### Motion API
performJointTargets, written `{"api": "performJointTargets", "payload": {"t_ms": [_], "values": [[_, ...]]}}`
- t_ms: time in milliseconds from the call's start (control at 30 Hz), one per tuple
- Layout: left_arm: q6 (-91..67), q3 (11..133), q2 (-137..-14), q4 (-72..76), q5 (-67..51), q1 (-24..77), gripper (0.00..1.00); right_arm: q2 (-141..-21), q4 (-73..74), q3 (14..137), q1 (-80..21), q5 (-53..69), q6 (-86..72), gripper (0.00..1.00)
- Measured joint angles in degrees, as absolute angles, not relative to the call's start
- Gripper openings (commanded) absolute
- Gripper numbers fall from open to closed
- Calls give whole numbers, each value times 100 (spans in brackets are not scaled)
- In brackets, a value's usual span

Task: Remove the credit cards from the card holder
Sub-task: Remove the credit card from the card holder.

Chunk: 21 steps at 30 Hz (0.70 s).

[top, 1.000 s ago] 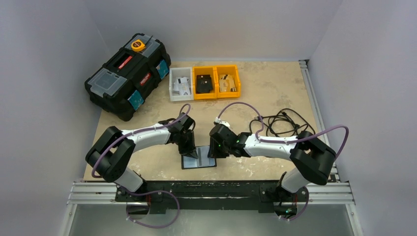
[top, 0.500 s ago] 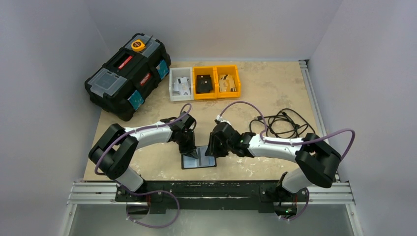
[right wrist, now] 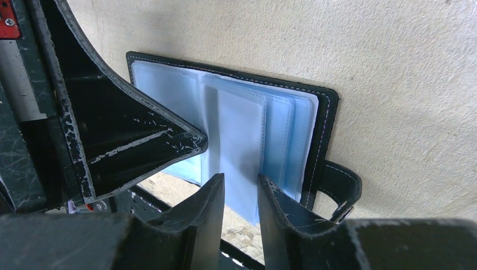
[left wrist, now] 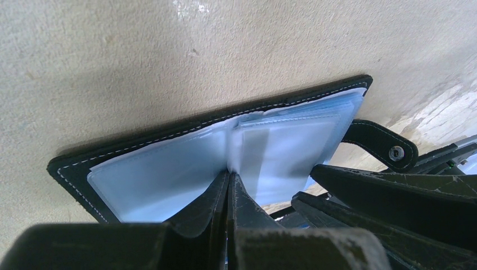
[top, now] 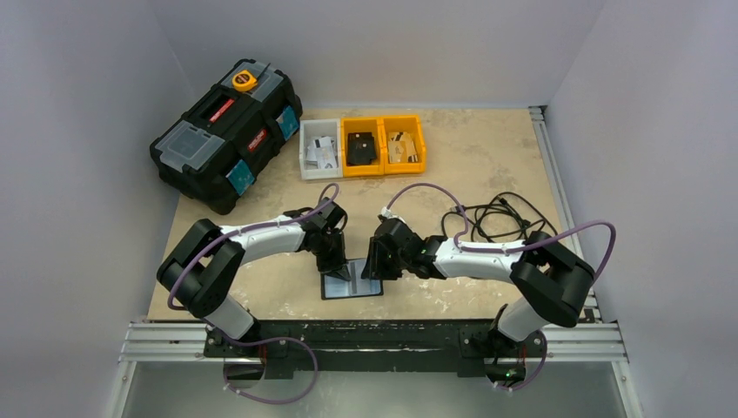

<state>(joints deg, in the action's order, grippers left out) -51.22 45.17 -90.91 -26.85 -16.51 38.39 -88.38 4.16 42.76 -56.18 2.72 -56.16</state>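
Left gripper point(top: 335, 264), top view: my tips rest on the card holder point(top: 352, 286), which lies open near the table's point(top: 487, 157) front edge; my right gripper point(top: 372, 264) is just beside it.
Bins point(top: 362, 148), top view: at the back, well apart.
Left wrist: my fingers press together at the fold.
Right wrist: a narrow gap between my fingers, over pale credit cards point(right wrist: 239, 140) in their sleeves.

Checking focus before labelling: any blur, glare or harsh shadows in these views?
Top external: even light, sharp, pale sheen on the card holder. Left wrist: card holder crisp, left hand blurs toward the lens. Right wrist: sleeves sharp, right hand soft nearest the lens.
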Motion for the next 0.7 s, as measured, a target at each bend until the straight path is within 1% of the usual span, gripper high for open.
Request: {"api": "performJointTargets", "payload": {"t_ms": [467,700], "values": [[-5122,4517,-9091,-2685,-1651,3839,0,-8838,469,4246,-5618,250,-5618,30],[-5122,4519,-9080,-2687,-1651,3839,0,-8886,419,4239,-5618,259,-5607,28]]}}
